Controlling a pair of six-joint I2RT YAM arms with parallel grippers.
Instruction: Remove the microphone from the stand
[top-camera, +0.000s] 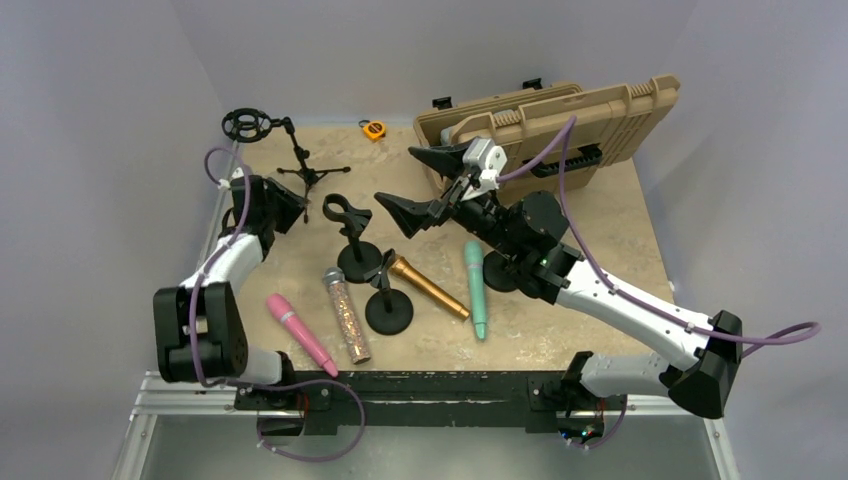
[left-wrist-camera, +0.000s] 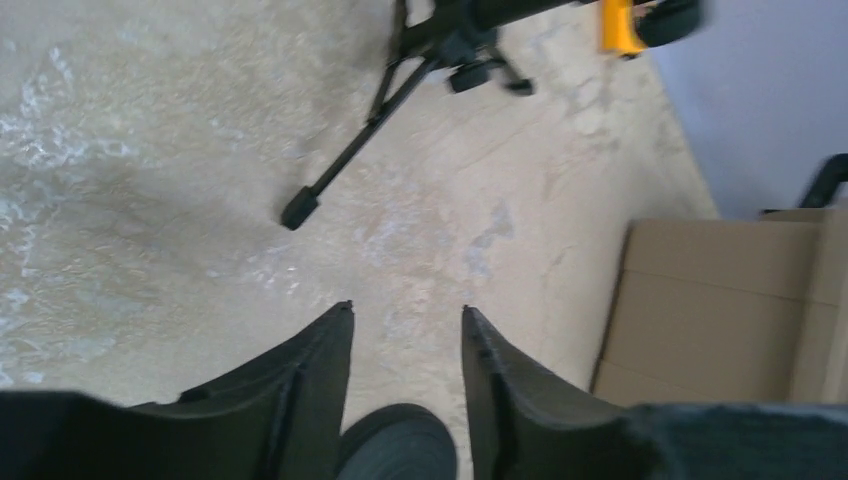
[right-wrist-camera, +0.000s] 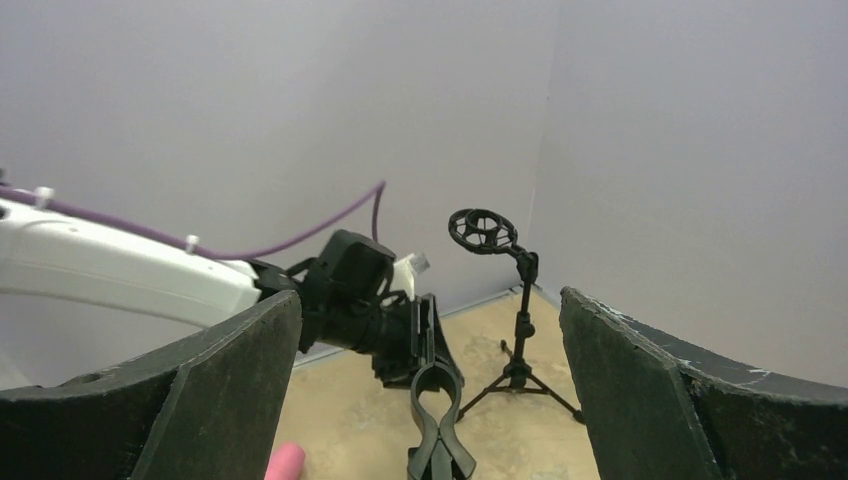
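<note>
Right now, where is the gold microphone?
In the top view, the gold microphone lies on the table near the middle, between a round-based black stand and the teal microphone.

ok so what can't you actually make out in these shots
- top view: the round base beside the teal microphone sits mostly under the right arm, so what it carries is hidden.
- left wrist view: the tripod stand is blurred and cut off by the top edge.
- right wrist view: only a pink tip shows, cut off by the bottom edge.
</note>
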